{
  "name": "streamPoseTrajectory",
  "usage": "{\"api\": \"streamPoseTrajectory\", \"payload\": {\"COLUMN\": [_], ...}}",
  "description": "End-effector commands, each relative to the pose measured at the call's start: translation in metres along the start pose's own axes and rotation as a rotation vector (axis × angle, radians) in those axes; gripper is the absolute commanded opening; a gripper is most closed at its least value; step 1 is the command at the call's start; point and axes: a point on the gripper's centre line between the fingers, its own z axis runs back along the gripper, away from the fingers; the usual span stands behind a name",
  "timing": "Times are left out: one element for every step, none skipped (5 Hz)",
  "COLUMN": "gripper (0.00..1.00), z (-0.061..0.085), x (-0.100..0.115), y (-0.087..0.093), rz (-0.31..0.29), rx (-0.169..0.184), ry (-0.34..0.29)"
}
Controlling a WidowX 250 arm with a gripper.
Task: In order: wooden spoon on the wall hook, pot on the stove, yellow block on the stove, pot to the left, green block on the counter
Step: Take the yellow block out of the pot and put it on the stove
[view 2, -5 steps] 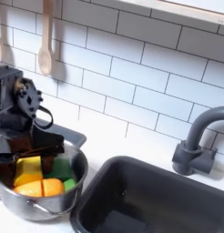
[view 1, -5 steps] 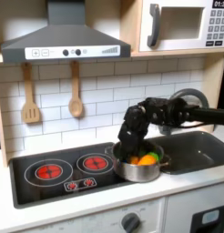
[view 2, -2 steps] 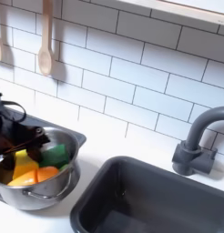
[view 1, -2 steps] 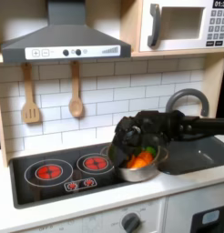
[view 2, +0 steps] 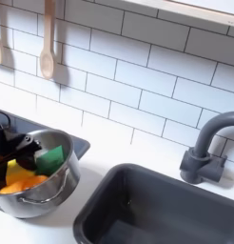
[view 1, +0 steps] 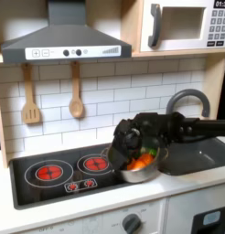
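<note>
Pot point(view 2: 38, 181) shifted further toward second exterior view's left, tilted; gripper point(view 1: 126, 151) clamped on pot rim.

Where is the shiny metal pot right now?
In the first exterior view, the shiny metal pot sits at the black stovetop's right edge, beside the dark sink, with the gripper at its rim.

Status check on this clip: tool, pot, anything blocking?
Tool at the pot rim, jaw state unclear. Pot tilted at the stove edge, blocks inside. Wooden spoon hanging on the wall. Nothing blocking.
</note>
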Motion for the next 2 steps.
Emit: {"api": "streamPoseTrajectory", "payload": {"gripper": [0.00, 0.00], "z": [0.0106, 0.0114], "x": [0.0039, -0.0040], "y": [-0.0166, -0.0177], "rz": [-0.056, -0.090], "rx": [0.192, 0.233], "ry": [0.036, 0.074]}}
